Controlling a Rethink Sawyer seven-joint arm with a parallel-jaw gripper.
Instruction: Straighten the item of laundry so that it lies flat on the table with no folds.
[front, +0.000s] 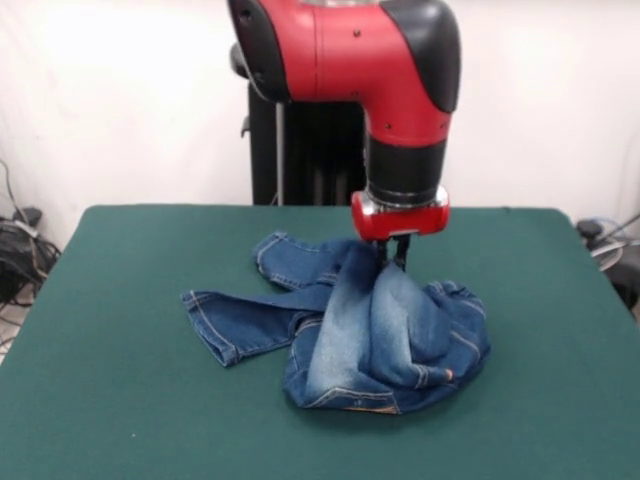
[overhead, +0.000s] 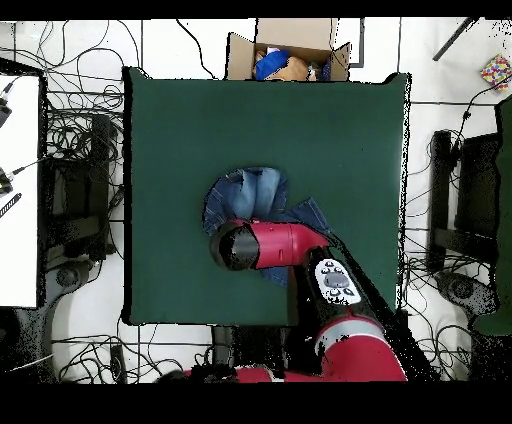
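One claw (front: 397, 257) pinching raised fold of crumpled jeans (front: 370, 335), fingers closed.

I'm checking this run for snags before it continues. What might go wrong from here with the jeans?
The hand is down in the raised middle of the bunched jeans, so pulling there may only shift the heap and leave the folds. One leg lies folded beneath the pile and may stay trapped. In the overhead view the arm hides much of the denim, so progress is hard to judge.
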